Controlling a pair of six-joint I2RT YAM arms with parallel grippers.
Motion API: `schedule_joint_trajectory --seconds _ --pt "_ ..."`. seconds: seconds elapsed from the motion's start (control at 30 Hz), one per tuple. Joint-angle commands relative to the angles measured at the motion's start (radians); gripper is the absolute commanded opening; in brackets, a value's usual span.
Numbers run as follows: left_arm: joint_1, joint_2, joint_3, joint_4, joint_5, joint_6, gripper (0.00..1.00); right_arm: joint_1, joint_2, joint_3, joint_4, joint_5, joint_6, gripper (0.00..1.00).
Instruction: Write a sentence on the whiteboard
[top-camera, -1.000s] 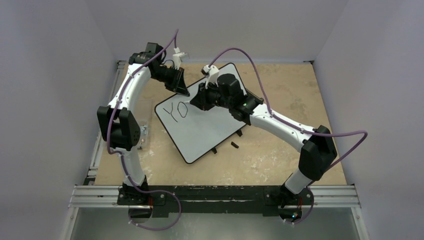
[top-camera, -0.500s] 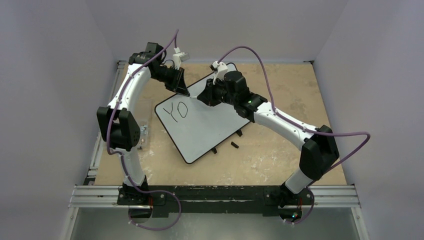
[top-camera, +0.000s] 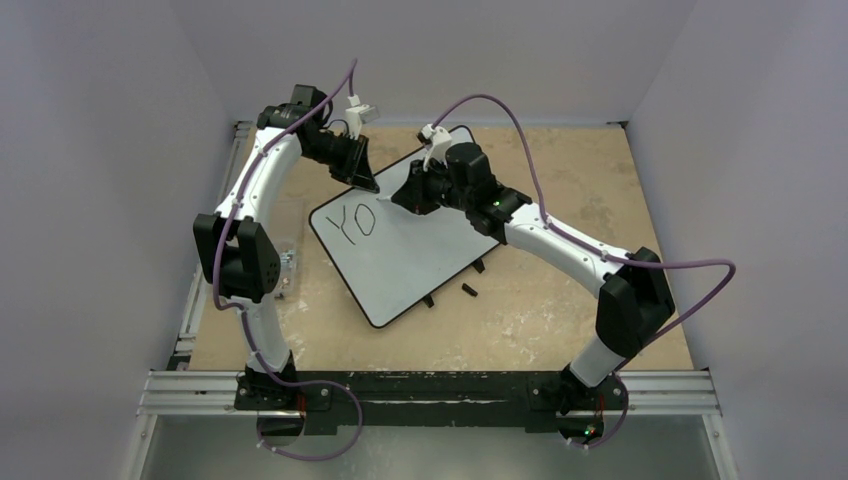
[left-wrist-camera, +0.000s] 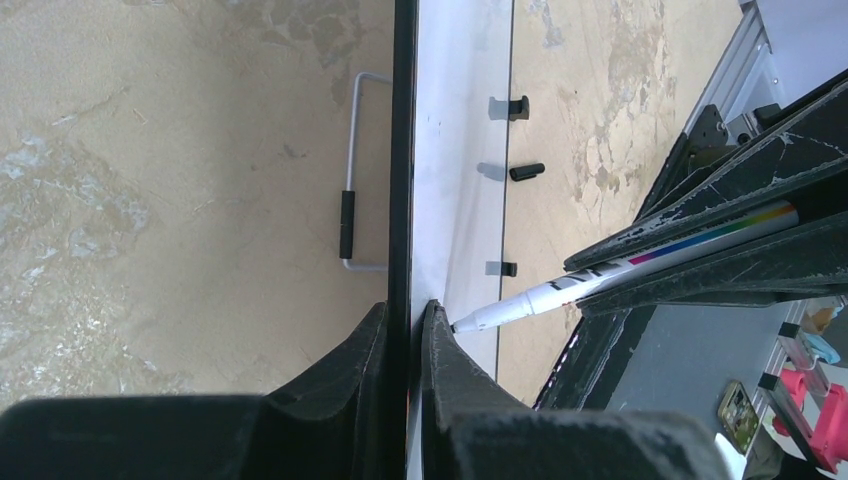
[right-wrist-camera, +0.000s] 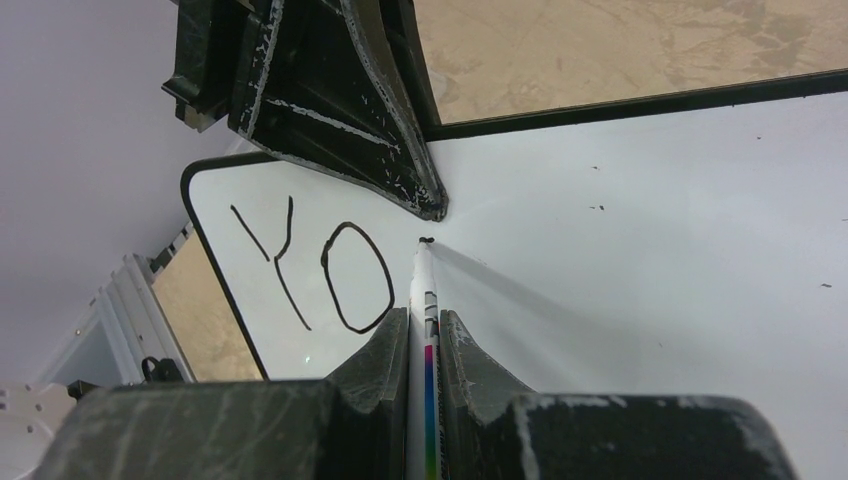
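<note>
The whiteboard (top-camera: 410, 250) lies tilted on the table, also seen in the right wrist view (right-wrist-camera: 650, 250) and edge-on in the left wrist view (left-wrist-camera: 455, 150). The sentence (top-camera: 355, 222) reads "YO" in black (right-wrist-camera: 320, 265). My left gripper (top-camera: 366, 182) is shut on the board's far edge (left-wrist-camera: 405, 315). My right gripper (top-camera: 405, 198) is shut on a white marker (right-wrist-camera: 424, 300) with a rainbow stripe. Its black tip touches the board just right of the "O", close to the left fingers (right-wrist-camera: 400, 170). The marker also shows in the left wrist view (left-wrist-camera: 560, 290).
A small black marker cap (top-camera: 468, 291) lies on the wooden table (top-camera: 560, 200) by the board's near-right edge (left-wrist-camera: 527, 172). Black feet (top-camera: 478, 265) stick out from the board. A wire stand (left-wrist-camera: 350, 170) shows behind the board. Metal rails (top-camera: 430, 390) run along the near edge.
My right gripper moved up and right from over the board's middle, then settled with the marker tip just right of the "O". The left arm and lettering are unchanged.
</note>
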Motion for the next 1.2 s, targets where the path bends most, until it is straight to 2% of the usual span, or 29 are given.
schedule_joint_trajectory --seconds 0.0,0.63,1.17 --pt "-0.002 -0.042 0.003 0.018 -0.160 0.058 0.00 0.004 0.010 0.013 0.052 -0.019 0.005 0.00" --pt "-0.002 -0.043 0.004 0.017 -0.158 0.059 0.00 0.003 -0.064 -0.163 0.030 0.037 -0.014 0.00" --pt "-0.003 -0.047 0.004 0.017 -0.158 0.059 0.00 -0.023 -0.030 -0.007 -0.052 0.122 -0.038 0.00"
